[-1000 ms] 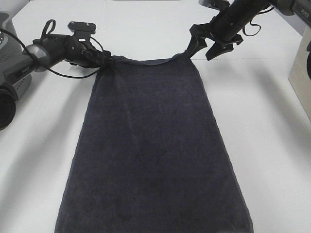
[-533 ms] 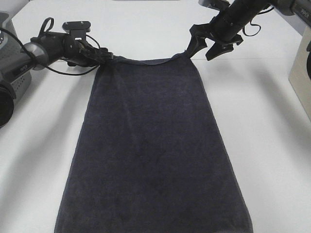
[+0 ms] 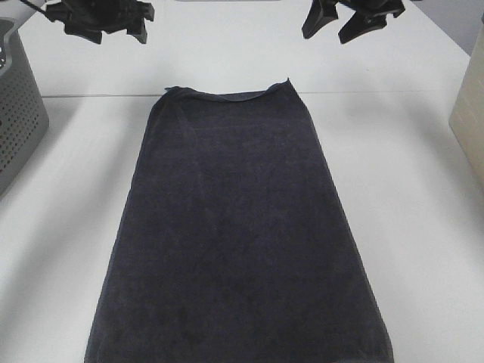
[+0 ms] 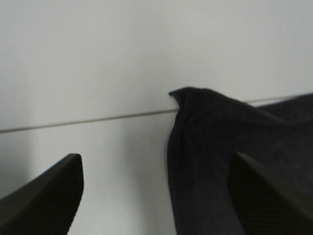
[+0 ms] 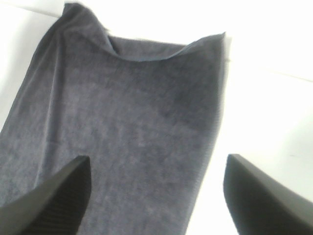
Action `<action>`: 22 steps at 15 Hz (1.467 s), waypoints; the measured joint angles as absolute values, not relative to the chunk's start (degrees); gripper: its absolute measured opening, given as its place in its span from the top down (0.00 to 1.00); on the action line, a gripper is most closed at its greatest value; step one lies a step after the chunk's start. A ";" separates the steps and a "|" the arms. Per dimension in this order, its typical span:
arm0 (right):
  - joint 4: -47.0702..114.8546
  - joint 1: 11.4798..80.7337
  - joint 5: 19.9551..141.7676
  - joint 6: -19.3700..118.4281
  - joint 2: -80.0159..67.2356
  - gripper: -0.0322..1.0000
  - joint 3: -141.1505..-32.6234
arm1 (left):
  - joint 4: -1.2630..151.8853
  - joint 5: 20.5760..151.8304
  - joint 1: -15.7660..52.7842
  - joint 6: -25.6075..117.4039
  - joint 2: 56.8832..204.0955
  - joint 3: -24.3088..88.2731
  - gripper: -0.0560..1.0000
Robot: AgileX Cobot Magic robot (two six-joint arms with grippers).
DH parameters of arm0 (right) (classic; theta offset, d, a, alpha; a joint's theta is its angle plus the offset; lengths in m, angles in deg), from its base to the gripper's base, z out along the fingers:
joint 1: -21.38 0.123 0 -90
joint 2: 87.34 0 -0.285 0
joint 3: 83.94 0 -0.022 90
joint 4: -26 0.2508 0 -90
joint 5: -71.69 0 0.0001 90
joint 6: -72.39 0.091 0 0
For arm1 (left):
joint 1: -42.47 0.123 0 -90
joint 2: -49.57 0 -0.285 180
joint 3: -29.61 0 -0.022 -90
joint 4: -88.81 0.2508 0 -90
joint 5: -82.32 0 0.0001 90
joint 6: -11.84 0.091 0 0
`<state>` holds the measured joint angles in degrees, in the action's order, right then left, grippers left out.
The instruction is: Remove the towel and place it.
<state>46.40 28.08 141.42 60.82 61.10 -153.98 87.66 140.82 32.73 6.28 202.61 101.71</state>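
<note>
Towel [image 3: 238, 234] is lying spread flat on the white tabletop [image 3: 423, 227] in the high view, running lengthwise from the far seam of the tabletop down to the near edge of the picture, its far hem sagging slightly between two raised corners. Both claws are hanging above the far side, clear of the cloth: the left claw [image 3: 102, 23] over the far left, the right claw [image 3: 352, 19] over the far right, each with its fingers spread apart and holding nothing. A grey perforated basket [image 3: 15, 113] is standing at the left edge, well apart from the towel; only this view is showing it.

The left wrist view is showing the left claw [image 4: 156, 196] gaping wide, with one far corner of the towel [image 4: 230, 147] peaking up beside the seam, a detail the high view is showing only faintly.

The right wrist view is looking down past the open right claw [image 5: 156, 196] at the towel [image 5: 132, 132], showing both raised far corners and the dipping hem between them.
</note>
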 joint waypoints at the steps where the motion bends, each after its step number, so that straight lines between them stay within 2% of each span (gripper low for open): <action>1: 45.31 28.08 141.42 62.08 59.33 0.27 -153.98 | 87.66 146.83 32.73 7.94 199.80 101.71 0.23; 4: 44.73 27.74 141.54 64.94 54.63 0.27 -153.98 | 87.38 151.42 34.57 9.78 192.81 101.71 0.23; 8: 44.33 24.18 141.48 67.69 49.02 0.27 -151.86 | 86.75 151.59 42.36 10.06 186.22 101.71 0.23; 10: 43.76 23.61 141.48 67.81 44.20 0.27 -145.50 | 84.74 151.70 44.48 10.81 184.73 101.59 0.23; 12: 43.76 23.73 141.42 67.81 36.64 0.27 -134.32 | 84.00 151.70 44.82 11.15 180.95 96.44 0.23; 17: 40.95 23.73 141.37 67.81 13.84 0.27 -103.90 | 83.54 151.42 44.82 14.53 160.95 62.92 0.23; 19: 40.89 23.73 141.37 67.81 4.55 0.27 -91.18 | 84.63 146.49 44.82 13.84 149.72 46.99 0.23; 22: 40.89 23.73 141.37 67.81 -10.92 0.27 -76.86 | 86.29 138.76 44.82 12.53 133.39 28.83 0.23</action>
<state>40.89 23.73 141.37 67.81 -10.92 -76.86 86.29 138.76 44.82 12.53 133.39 28.83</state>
